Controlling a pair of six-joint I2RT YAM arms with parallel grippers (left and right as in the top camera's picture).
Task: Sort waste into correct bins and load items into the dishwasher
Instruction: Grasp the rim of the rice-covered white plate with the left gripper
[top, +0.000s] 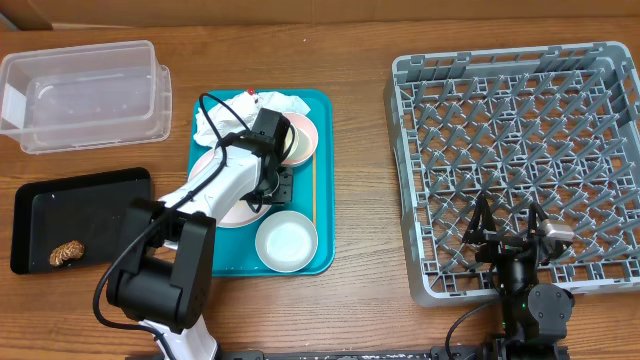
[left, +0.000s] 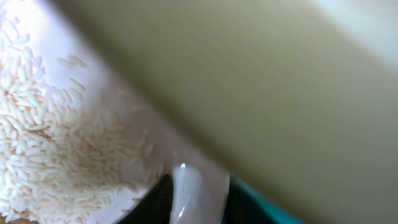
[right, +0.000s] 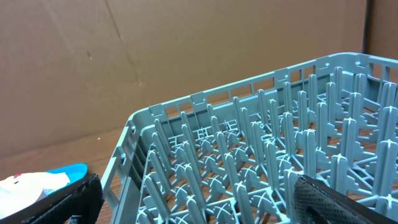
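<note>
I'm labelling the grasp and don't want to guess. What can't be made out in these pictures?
Left gripper: open or shut unclear. Overhead, its own body hides the jaws, and the left wrist view is blurred.
Plate: overhead, largely under the left arm.
Beige shape: left wrist view, too close and blurred to identify.
Rack: right wrist view, near side cut off by the lower edge.
</note>
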